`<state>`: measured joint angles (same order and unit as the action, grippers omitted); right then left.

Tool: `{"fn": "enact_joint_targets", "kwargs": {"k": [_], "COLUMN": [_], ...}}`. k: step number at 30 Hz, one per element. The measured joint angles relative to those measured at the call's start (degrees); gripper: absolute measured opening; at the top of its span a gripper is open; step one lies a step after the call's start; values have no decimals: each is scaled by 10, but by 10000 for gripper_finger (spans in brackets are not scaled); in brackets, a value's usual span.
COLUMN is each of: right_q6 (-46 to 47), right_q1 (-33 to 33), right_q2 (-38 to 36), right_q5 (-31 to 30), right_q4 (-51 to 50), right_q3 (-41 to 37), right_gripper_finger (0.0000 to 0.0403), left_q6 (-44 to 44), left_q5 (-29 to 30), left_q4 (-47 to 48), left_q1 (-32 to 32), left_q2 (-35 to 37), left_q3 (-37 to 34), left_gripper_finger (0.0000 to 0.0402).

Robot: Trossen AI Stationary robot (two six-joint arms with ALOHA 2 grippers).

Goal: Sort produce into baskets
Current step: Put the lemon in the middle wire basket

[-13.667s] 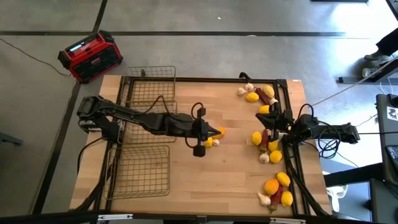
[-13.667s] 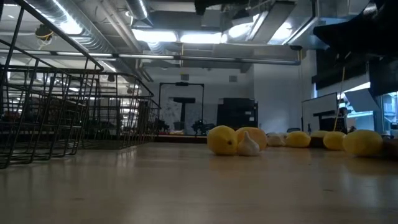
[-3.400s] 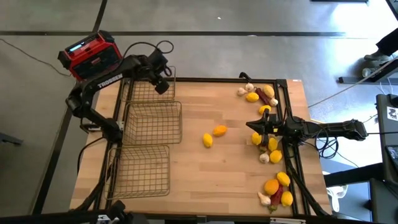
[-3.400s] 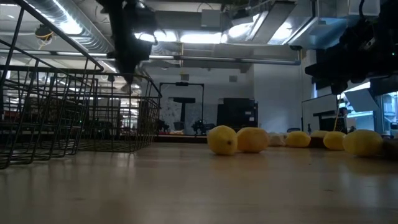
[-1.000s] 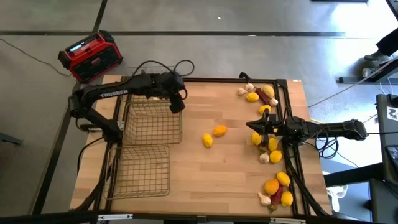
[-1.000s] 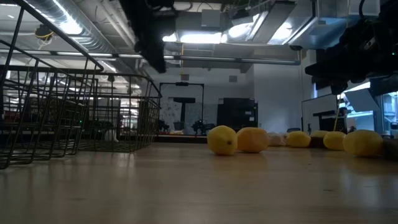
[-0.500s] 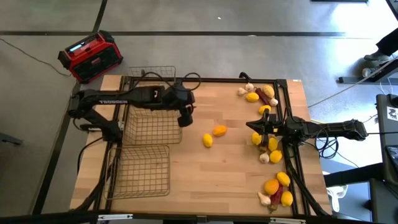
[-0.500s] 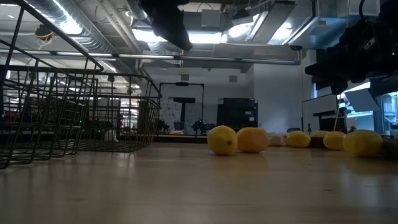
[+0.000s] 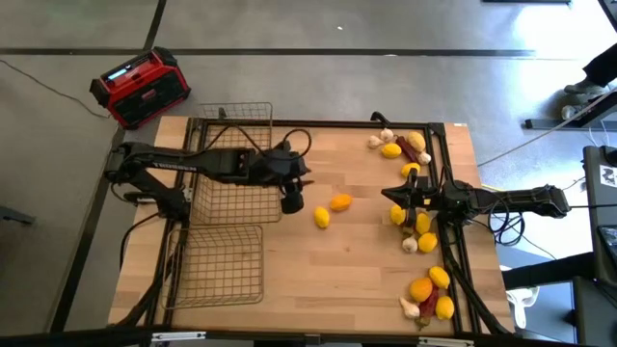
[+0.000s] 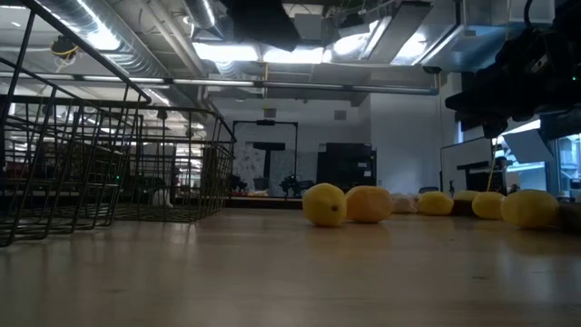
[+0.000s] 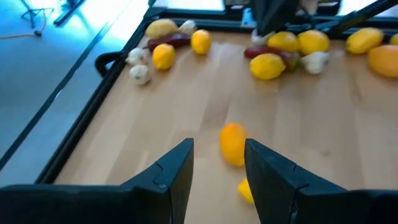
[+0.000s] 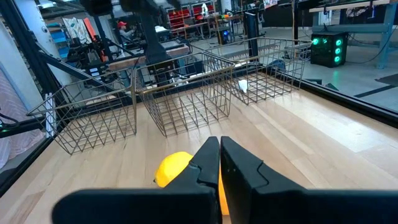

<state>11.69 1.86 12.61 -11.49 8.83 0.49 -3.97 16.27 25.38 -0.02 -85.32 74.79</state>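
An orange citrus (image 9: 340, 202) and a yellow lemon (image 9: 321, 218) lie on the wooden table's middle; the low view shows the lemon (image 10: 324, 203) and the citrus (image 10: 368, 203) side by side. My left gripper (image 9: 292, 200) hangs open above the table just left of them, beside the middle basket (image 9: 236, 188). In the left wrist view its fingers (image 11: 217, 174) frame the citrus (image 11: 233, 143) farther off, with nothing between them. A garlic bulb (image 12: 242, 86) lies in the far basket (image 9: 231, 125). My right gripper (image 9: 395, 196) waits shut at the table's right.
A near basket (image 9: 222, 265) stands below the middle one. Lemons, citrus, garlic and red chilies lie in heaps along the right side: far (image 9: 400, 145), middle (image 9: 416, 229) and near (image 9: 429, 294). A red-and-black box (image 9: 140, 87) stands on the floor at the far left.
My left gripper has swung from the far basket's right corner toward the table's near edge and a little right, toward the citrus and lemon. It has tipped from pointing steeply down to a flatter slant. Its fingers keep the same gap.
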Motion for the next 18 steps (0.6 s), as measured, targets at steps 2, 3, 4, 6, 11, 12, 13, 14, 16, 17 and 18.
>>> {"fn": "enact_joint_targets", "kwargs": {"k": [2, 3, 4, 6, 11, 12, 13, 14, 16, 17, 18], "right_q6": [0, 0, 0, 0, 0, 0, -1, -2, -2, -2, -2], "right_q1": [0, 0, 0, 0, 0, 0, 0, 0, 0, 0, 0], "right_q2": [0, 0, 0, 0, 0, 0, 0, 0, 0, 0, 0], "right_q5": [0, 0, 0, -5, -6, -6, -8, -11, -28, -34, -39], "right_q4": [0, 0, 2, 9, 10, 9, 11, 14, 19, 21, 24], "right_q3": [0, 0, 0, 0, 0, 0, 0, 0, 0, 0, 0], "right_gripper_finger": [16, 16, 16, 16, 16, 16, 16, 16, 16, 16, 16], "left_q6": [1, 1, 0, -4, -25, -33, -39, -47, -60, -68, -76], "left_q5": [0, 0, 0, 0, 0, 0, 0, 0, 0, 2, 4], "left_q4": [-29, -44, -60, -98, -206, -230, -254, -268, -286, -291, -291], "left_q1": [-15, -23, -31, -46, -78, -83, -86, -90, -95, -97, -98], "left_q2": [0, 0, 0, 0, 0, 0, 0, 0, 0, 0, 0], "left_q3": [-16, -26, -36, -60, -130, -143, -157, -170, -193, -202, -207], "left_gripper_finger": [139, 139, 139, 139, 139, 139, 139, 139, 139, 139, 139]}}
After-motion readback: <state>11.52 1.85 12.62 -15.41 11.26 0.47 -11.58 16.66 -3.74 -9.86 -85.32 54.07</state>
